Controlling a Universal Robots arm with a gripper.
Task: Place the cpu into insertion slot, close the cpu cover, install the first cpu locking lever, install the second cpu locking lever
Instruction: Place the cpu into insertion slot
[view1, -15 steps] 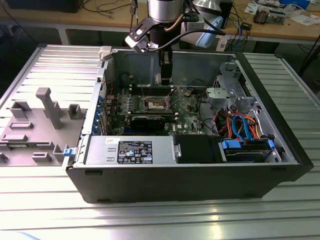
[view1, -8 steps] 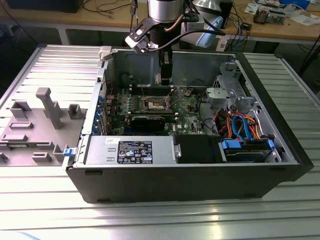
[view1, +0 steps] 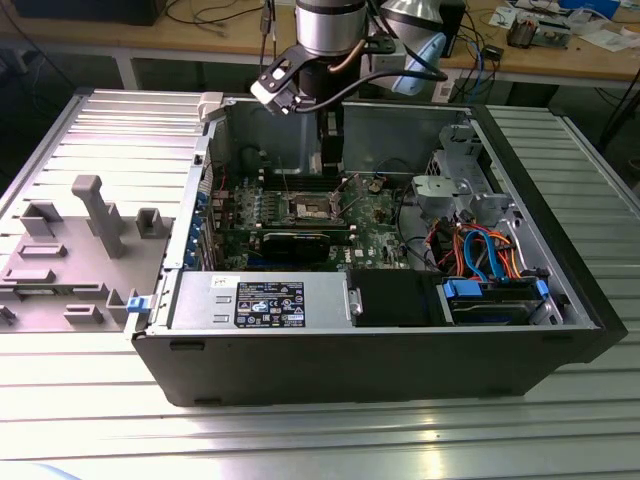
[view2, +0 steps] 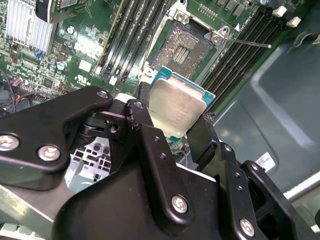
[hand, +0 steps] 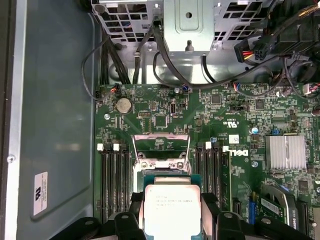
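My matte black, bolted end effector (view2: 171, 114) is clamped on two opposite edges of the flat square cpu (view2: 177, 102), its silver-grey top smooth, held close over the dark, silver-rimmed insertion slot (view2: 186, 47) in the green motherboard (view2: 75, 65).

Computer case (view1: 400, 365), grey jig (view1: 62, 272) on table (view1: 300, 440)
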